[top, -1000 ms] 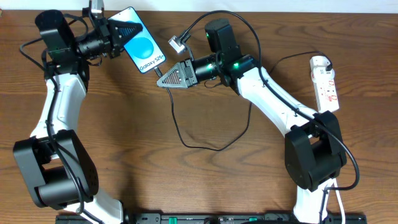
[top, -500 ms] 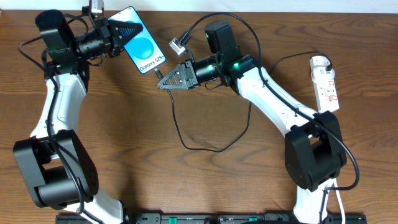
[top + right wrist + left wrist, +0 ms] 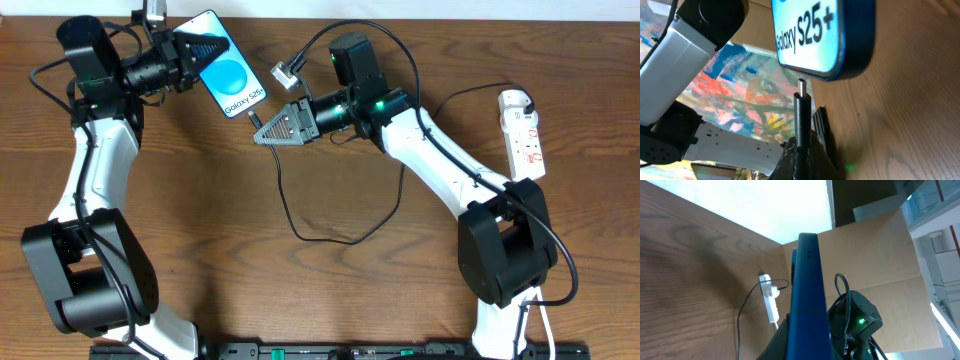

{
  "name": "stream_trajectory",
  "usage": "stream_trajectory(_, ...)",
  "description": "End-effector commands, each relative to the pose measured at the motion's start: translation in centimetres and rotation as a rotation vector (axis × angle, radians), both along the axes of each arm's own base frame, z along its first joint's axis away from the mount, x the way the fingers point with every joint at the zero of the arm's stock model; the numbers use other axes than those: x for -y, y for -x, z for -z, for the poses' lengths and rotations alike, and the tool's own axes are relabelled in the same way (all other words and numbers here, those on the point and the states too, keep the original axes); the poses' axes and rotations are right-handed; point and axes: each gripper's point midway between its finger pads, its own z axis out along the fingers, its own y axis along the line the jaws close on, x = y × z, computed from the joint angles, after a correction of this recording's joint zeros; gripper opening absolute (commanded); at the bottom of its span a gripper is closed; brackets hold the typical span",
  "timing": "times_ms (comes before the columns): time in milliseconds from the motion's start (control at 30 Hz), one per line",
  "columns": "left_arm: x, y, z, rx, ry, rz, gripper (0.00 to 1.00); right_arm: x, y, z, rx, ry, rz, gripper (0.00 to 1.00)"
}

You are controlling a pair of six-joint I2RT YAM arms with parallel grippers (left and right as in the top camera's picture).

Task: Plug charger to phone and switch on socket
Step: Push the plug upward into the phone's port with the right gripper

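My left gripper is shut on the phone, which it holds at the table's back left, blue screen up; in the left wrist view the phone shows edge-on. My right gripper is shut on the charger's plug tip. The metal tip sits just below the phone's bottom edge, a small gap apart. The black cable loops over the table. The socket, a white power strip, lies at the far right; it also shows in the left wrist view.
The right arm's small silver wrist camera sits just behind the right gripper. The right arm's base stands at the table's front edge. A thin black cable runs from the socket's area toward the right arm.
My right gripper has shifted slightly with the plug tip near the phone's bottom edge. The left arm and phone have not moved.
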Motion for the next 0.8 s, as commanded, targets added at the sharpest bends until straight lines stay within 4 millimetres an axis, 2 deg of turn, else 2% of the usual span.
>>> stream_trajectory(0,0.0,0.2,-1.2,0.053,-0.017,0.003,0.07,0.3,0.3,-1.3,0.037,-0.036,-0.024,0.01)
stream_trajectory(533,0.5,0.8,-0.8,0.011,0.0,0.039,0.07,0.2,-0.7,-1.1,0.07,-0.022,0.019,0.01)
stream_trajectory(767,3.0,1.2,-0.7,0.012,-0.002,0.088,0.07,0.2,-0.8,-1.0,0.072,-0.018,0.026,0.01)
